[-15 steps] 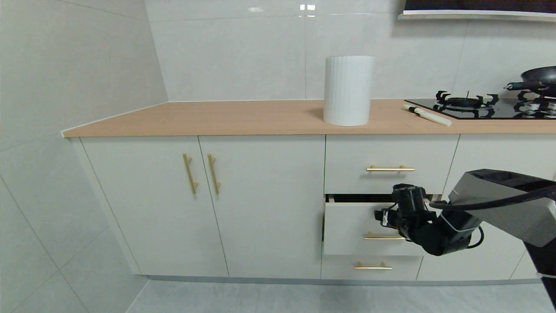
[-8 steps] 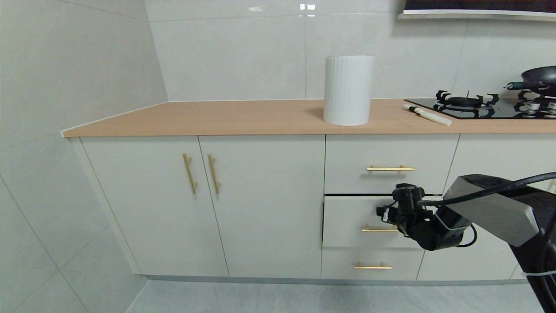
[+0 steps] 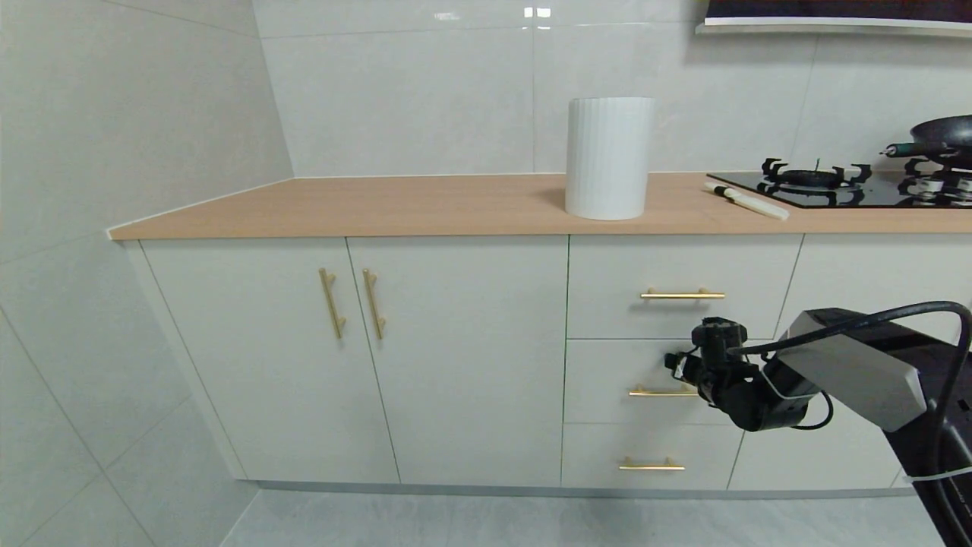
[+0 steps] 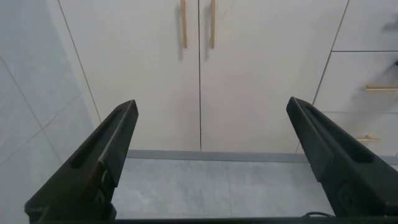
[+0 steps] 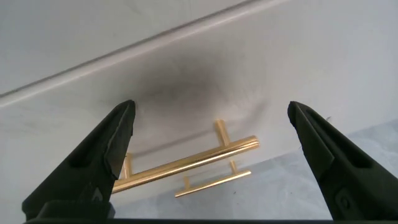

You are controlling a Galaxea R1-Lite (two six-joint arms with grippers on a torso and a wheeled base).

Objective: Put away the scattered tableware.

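Drawer shut, one utensil left out
Our right gripper (image 5: 209, 109) is spread open at the shut drawer's (image 3: 607, 372) handle (image 5: 186, 163), gripping nothing; our left gripper (image 4: 211, 102) is open too. A utensil (image 3: 746, 201) lies on the counter (image 3: 380, 205) beside the hob (image 3: 816, 196), so we judge tidying unfinished.

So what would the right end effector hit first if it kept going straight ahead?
Probably the closed middle drawer front, close to its gold handle; how far off it is remains unclear.
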